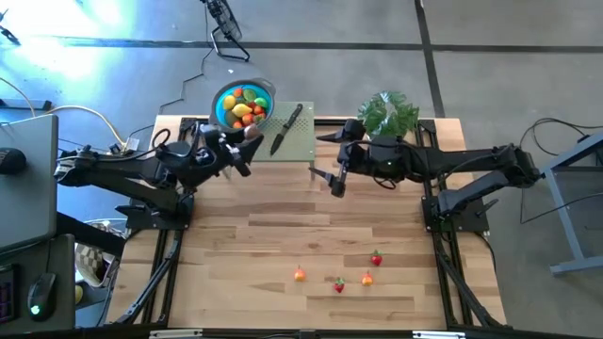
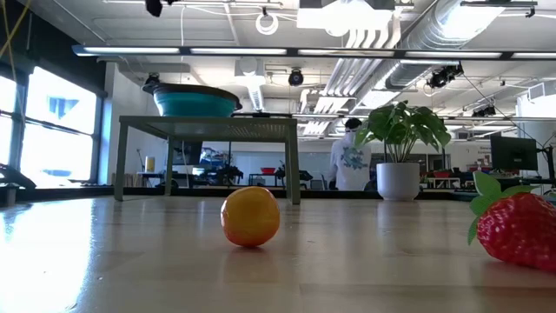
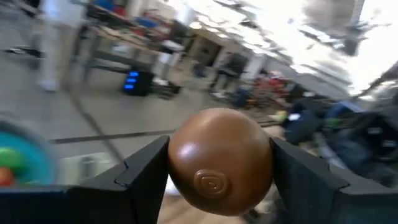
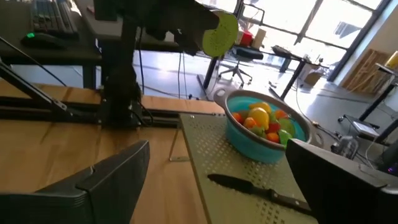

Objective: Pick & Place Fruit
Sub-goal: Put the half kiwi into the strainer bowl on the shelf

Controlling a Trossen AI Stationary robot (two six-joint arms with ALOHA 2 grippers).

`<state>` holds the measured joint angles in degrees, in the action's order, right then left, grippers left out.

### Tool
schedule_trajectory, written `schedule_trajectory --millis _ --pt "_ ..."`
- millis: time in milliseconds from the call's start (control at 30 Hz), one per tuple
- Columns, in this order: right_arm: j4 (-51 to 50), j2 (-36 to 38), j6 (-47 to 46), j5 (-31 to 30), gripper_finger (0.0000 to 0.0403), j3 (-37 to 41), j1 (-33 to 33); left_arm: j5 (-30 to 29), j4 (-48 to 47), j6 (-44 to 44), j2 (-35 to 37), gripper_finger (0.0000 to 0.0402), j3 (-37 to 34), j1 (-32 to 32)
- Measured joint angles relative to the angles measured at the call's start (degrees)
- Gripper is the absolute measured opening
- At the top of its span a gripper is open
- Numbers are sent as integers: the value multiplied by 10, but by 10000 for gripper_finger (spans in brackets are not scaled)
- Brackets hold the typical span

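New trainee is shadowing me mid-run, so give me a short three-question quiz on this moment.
1. True or false: the left gripper holds a brown fruit.
2. Where does the knife lie? A) in the blue bowl B) on the perforated stand beside the bowl C) on the wooden table among the loose fruit
3. Fill in: the right gripper is ____ and holds nothing.

Key: 1 true; 2 B; 3 open.
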<state>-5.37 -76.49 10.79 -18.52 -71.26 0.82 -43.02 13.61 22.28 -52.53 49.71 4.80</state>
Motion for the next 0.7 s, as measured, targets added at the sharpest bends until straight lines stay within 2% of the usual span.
schedule_trajectory --millis 67,167,433,600,700 --pt "-10 0 0 0 370 0 -6 -27 -22 0 0 245 0 -11" --pt "-15 0 0 9 369 0 -17 -26 -43 14 0 245 0 -41" --pt "-21 0 15 28 369 0 -45 10 -162 109 0 245 0 -158" --pt "-22 0 12 68 369 0 -75 39 -219 128 0 245 0 -224" --pt "-18 0 10 70 369 0 -93 66 -257 129 0 244 5 -265"
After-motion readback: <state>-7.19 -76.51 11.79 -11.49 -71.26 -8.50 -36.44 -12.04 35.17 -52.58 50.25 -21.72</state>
